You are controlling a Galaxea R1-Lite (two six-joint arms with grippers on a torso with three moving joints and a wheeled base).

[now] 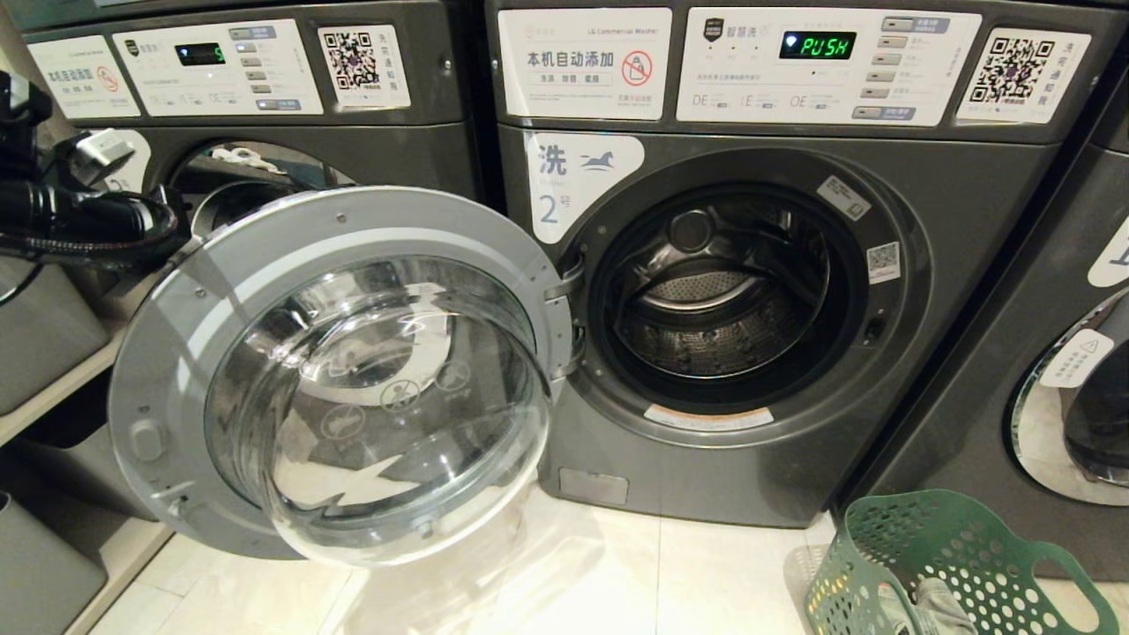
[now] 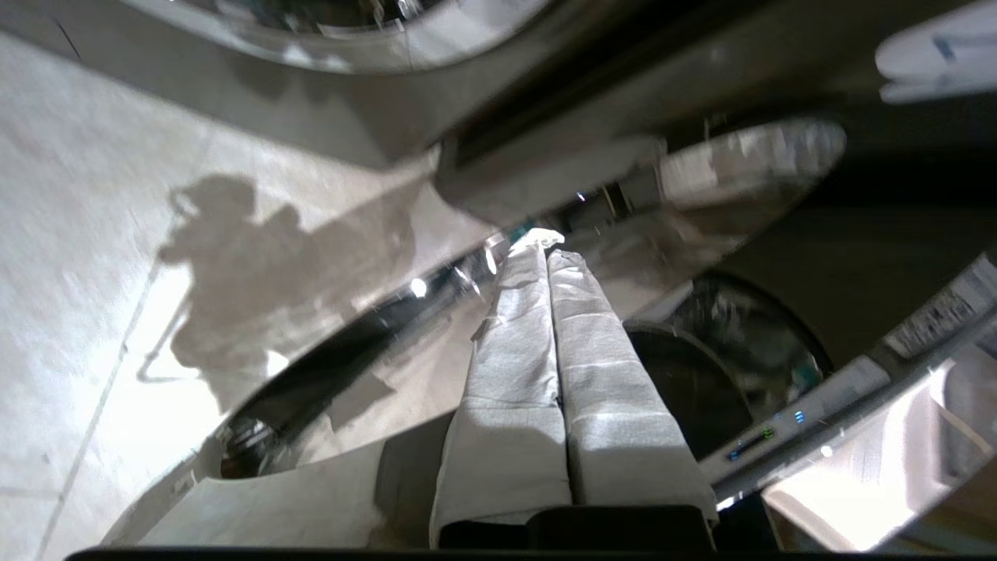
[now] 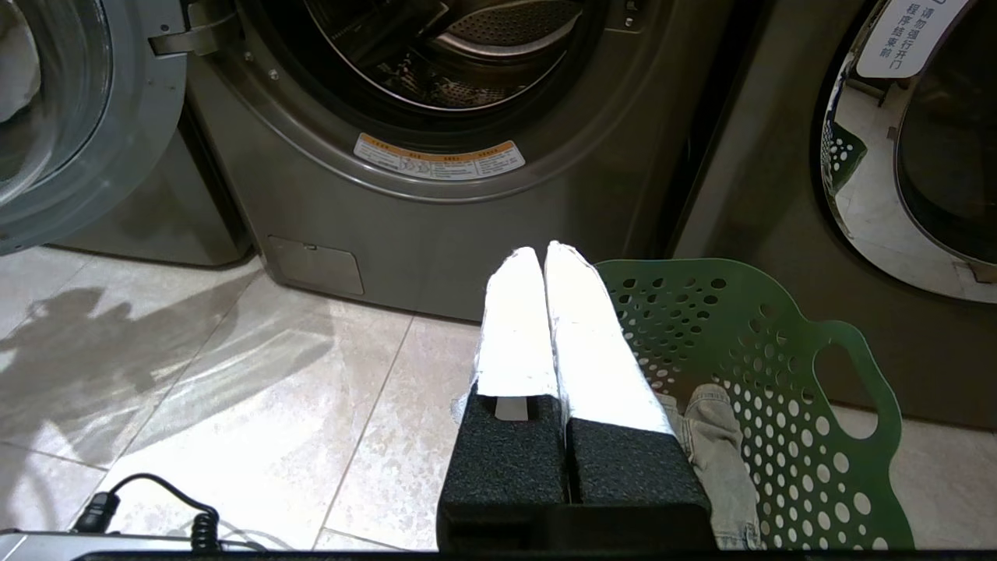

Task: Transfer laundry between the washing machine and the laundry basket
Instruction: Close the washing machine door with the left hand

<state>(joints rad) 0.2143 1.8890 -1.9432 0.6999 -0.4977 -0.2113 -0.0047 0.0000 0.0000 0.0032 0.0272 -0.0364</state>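
The washing machine (image 1: 750,159) marked "2" stands in the middle with its round glass door (image 1: 353,379) swung wide open to the left. Its drum (image 1: 723,300) shows bare metal and no cloth. The green laundry basket (image 1: 961,564) sits on the floor at the lower right, and a grey piece of laundry (image 3: 713,436) lies in it. My left arm (image 1: 79,220) is at the far left, beyond the door's rim. The left gripper (image 2: 541,243) is shut and empty. My right gripper (image 3: 543,253) is also shut and empty, hanging low over the floor beside the basket (image 3: 779,351).
A like machine (image 1: 265,79) stands behind the open door, and another (image 1: 1076,397) stands at the right behind the basket. Grey storage bins (image 1: 44,326) on a shelf fill the left edge. A coiled black cable (image 3: 156,499) lies on the pale tile floor (image 1: 617,573).
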